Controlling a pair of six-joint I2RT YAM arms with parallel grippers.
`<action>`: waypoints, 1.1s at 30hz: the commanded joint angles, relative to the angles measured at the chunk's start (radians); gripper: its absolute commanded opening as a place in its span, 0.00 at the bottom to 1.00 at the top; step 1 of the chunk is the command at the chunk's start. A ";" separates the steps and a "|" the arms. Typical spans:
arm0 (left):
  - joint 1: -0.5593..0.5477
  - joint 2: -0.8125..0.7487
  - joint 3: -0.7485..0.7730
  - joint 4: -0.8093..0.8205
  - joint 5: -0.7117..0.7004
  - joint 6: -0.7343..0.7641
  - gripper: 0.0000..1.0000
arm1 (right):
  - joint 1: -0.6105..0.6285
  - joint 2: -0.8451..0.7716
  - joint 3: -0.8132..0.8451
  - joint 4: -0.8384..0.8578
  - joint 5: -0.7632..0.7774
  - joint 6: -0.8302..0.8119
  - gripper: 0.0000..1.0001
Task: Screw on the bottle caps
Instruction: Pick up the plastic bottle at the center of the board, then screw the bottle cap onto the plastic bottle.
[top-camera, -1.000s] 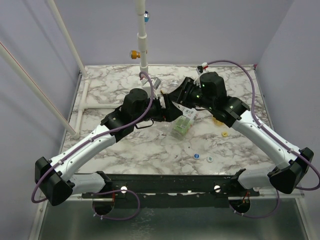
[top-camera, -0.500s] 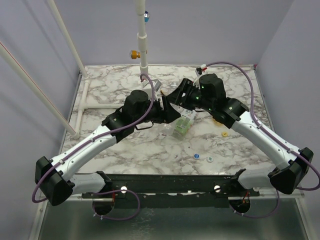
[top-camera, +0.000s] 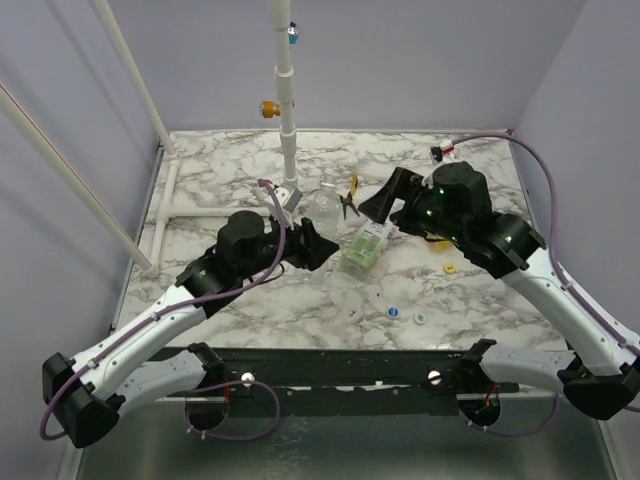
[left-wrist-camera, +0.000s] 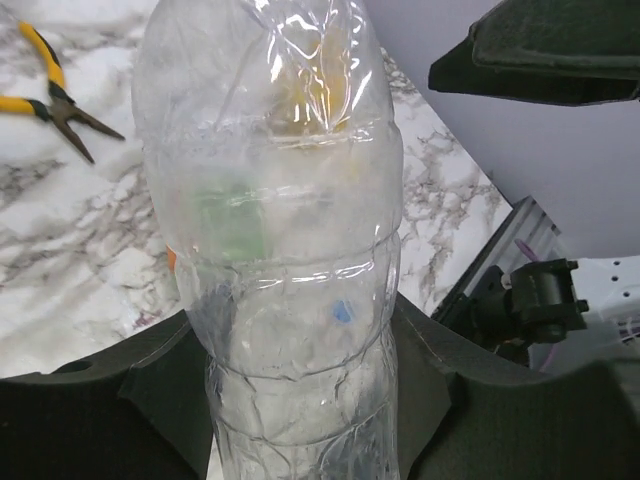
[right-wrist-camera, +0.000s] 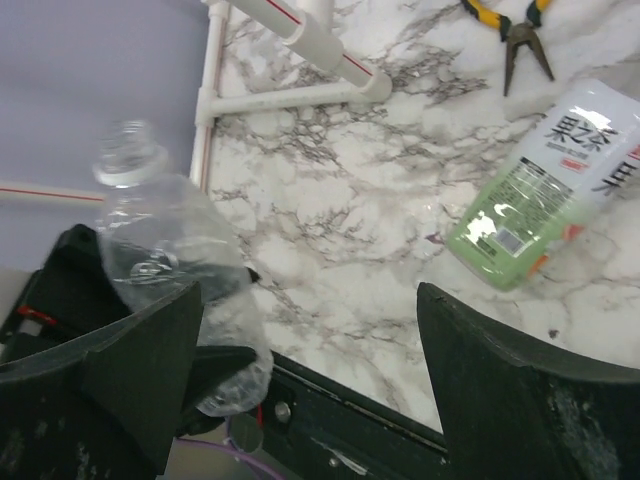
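Gripping the clear bottle (left-wrist-camera: 290, 250) low on its body, the left gripper (left-wrist-camera: 300, 375) has a finger pressed against each side. In the top view this gripper (top-camera: 308, 244) sits left of centre and the bottle (top-camera: 323, 203) rises from it, tilted toward the upper middle of the frame. The right wrist view shows the same bottle (right-wrist-camera: 165, 260) at the left of the frame, crumpled, its threaded neck open and pointing up.

The right gripper (right-wrist-camera: 310, 300) stands wide with nothing between its fingers. In the top view it (top-camera: 385, 200) hangs just right of centre, above the counter (top-camera: 230, 160).

A labelled bottle (top-camera: 365, 245) with a green-and-white label lies on its side at the centre, between the two grippers. It shows at the right of the right wrist view (right-wrist-camera: 550, 180).

The yellow cap (top-camera: 450, 268) lies right of centre. The blue cap (top-camera: 394, 313) and whitish cap (top-camera: 421, 319) lie close together lower down, near the counter's bottom edge.

Yellow-handled pliers (top-camera: 348, 195) rest just above the labelled bottle.
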 joint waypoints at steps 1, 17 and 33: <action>-0.003 -0.145 -0.081 0.058 -0.084 0.197 0.48 | 0.005 -0.071 -0.071 -0.208 0.071 -0.033 0.91; -0.011 -0.374 -0.223 0.018 0.018 0.429 0.57 | 0.080 -0.188 -0.567 -0.232 0.045 0.115 0.76; -0.064 -0.391 -0.253 0.030 0.090 0.452 0.57 | 0.167 0.055 -0.640 -0.080 0.111 0.123 0.53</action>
